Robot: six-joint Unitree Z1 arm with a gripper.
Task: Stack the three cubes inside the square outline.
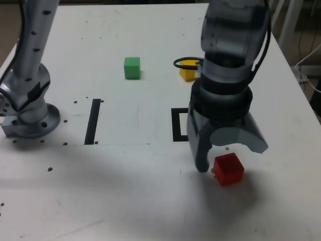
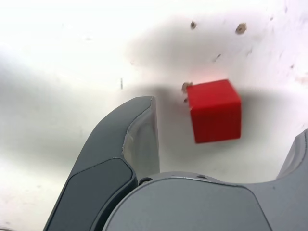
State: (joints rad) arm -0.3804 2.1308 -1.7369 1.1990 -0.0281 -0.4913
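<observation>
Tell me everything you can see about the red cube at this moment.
The red cube is a small solid block, plain red, with a matte look and sharp edges. It sits flat on the white table, turned a little askew, outside the square outline and nearer the camera in the exterior view. The open tool hangs over it, one finger down at the exterior view's left of the cube. In the wrist view a gap shows between finger and cube; nothing grips it.

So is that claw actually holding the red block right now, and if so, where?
No, nothing is held. The gripper is wide open above the red cube, which sits on the table below the jaws without either touching it.
</observation>
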